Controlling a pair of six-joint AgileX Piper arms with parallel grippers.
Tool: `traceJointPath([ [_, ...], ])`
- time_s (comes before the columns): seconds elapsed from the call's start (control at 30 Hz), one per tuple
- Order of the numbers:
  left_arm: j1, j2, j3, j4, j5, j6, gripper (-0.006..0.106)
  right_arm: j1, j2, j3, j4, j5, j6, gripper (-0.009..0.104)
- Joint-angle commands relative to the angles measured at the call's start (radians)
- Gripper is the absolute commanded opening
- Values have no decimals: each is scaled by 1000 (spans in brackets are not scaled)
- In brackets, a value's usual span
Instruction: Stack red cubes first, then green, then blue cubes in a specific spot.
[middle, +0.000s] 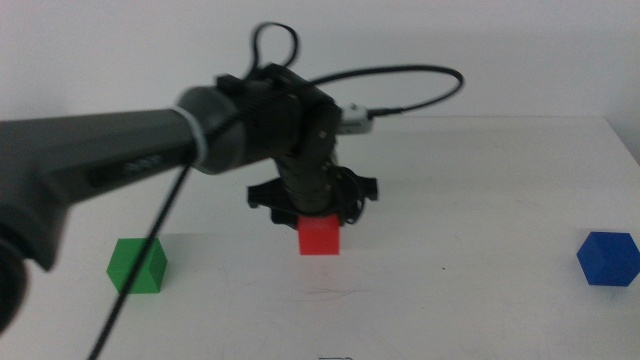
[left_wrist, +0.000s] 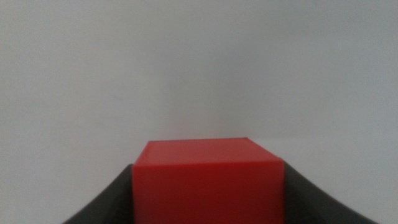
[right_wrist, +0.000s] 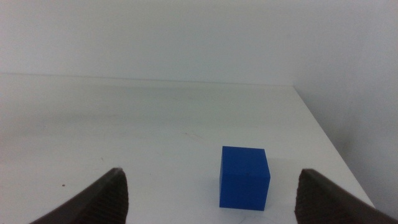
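Near the table's (middle: 480, 200) centre, the left gripper (middle: 318, 215) is pinching the matte red cube (middle: 319, 237); the right gripper (right_wrist: 211, 193) is waiting, jaws spread.

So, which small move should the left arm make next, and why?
Probably lower the left gripper, then open it: its jaws flank the red cube, which appears to be held above the table mid-way. The green cube would come next.

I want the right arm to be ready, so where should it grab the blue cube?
Probably the blue cube is best gripped across its two flat, parallel side faces, coming down from above. It sits upright and alone on the white table, with the open right gripper already straddling its line, so both sides look free for the jaws.
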Motion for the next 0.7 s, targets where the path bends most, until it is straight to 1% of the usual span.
traceJointPath([
  [0.0,-27,-26,-53,5,-34,-18,13,3,-16,-23,-8,-73,-9,94],
  [0.13,-42,11,-90,-5,-24,-23,13,3,-16,-23,-8,-73,-9,94],
  [0.2,-42,22,-91,-26,-25,-23,13,3,-16,-23,-8,-73,-9,94],
  [0.47,-42,52,-91,-34,-19,-37,13,3,-16,-23,-8,-73,-9,94],
  [0.67,-42,86,-91,-60,-18,-37,13,3,-16,-23,-8,-73,-9,94],
])
